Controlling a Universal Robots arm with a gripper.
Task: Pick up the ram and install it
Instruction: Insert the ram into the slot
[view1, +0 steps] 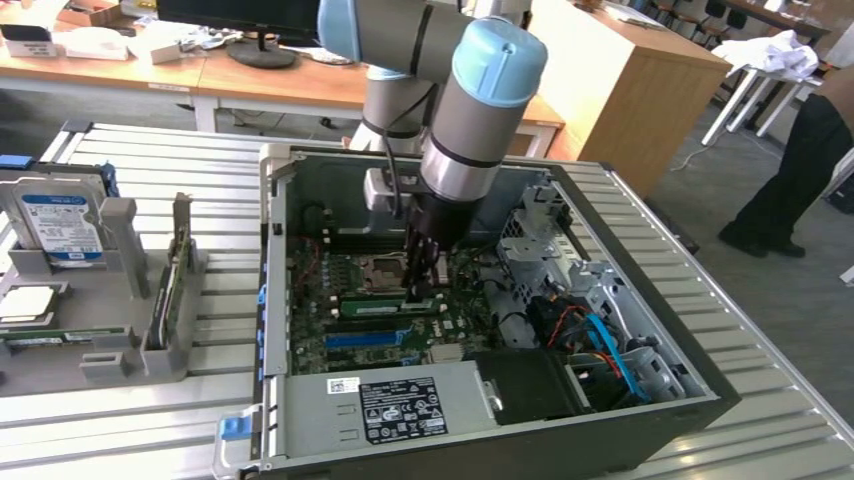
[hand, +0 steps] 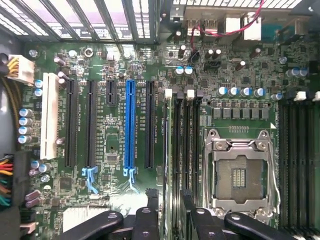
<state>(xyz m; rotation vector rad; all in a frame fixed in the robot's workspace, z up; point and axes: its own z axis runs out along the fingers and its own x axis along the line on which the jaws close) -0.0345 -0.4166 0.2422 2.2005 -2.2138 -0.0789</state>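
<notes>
Pincer (hand: 170, 202) part open and empty astride the green ram (hand: 165, 150), seated edge-up on the motherboard (hand: 112, 137).

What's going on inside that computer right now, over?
Gripper open, low over the memory slots beside the processor socket. Ram standing in a slot right under it, not gripped. No obstruction seen.

One blue slot (hand: 130, 125), one white slot (hand: 49, 116), one CPU socket (hand: 240, 175).
</notes>
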